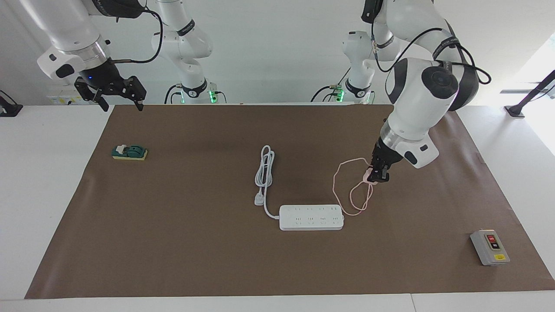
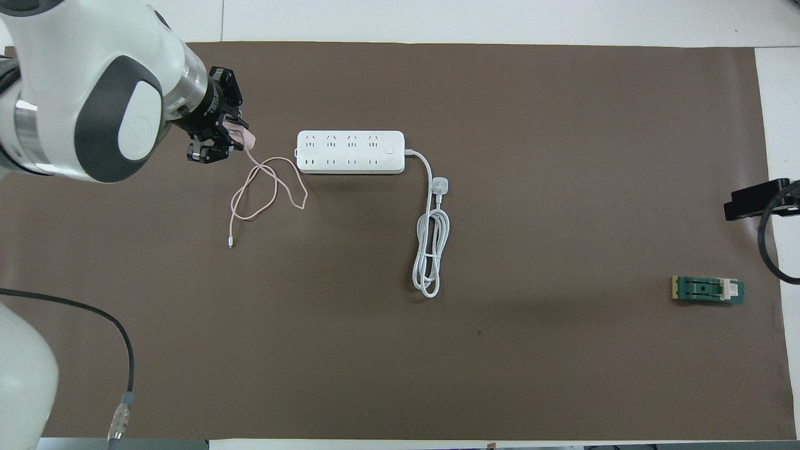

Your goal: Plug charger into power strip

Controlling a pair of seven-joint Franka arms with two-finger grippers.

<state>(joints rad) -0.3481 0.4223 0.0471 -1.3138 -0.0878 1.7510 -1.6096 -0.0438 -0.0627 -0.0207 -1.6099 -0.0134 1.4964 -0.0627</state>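
Note:
The power strip (image 1: 311, 217) (image 2: 350, 152) lies flat in the middle of the brown mat, sockets up. Its thick white cord (image 1: 265, 171) (image 2: 431, 256) is coiled nearer to the robots and ends in a white plug (image 1: 259, 199). My left gripper (image 1: 376, 177) (image 2: 225, 140) is shut on the pale pink charger (image 1: 369, 175) (image 2: 245, 135). It holds the charger well above the mat, off the strip's end toward the left arm's end. The thin pink cable (image 1: 347, 190) (image 2: 269, 187) trails in loops on the mat. My right gripper (image 1: 121, 102) waits open and raised.
A green and yellow block (image 1: 130, 152) (image 2: 708, 290) lies on the mat (image 1: 173, 238) toward the right arm's end. A grey box with red and black buttons (image 1: 490, 247) sits at the mat's corner toward the left arm's end, farther from the robots.

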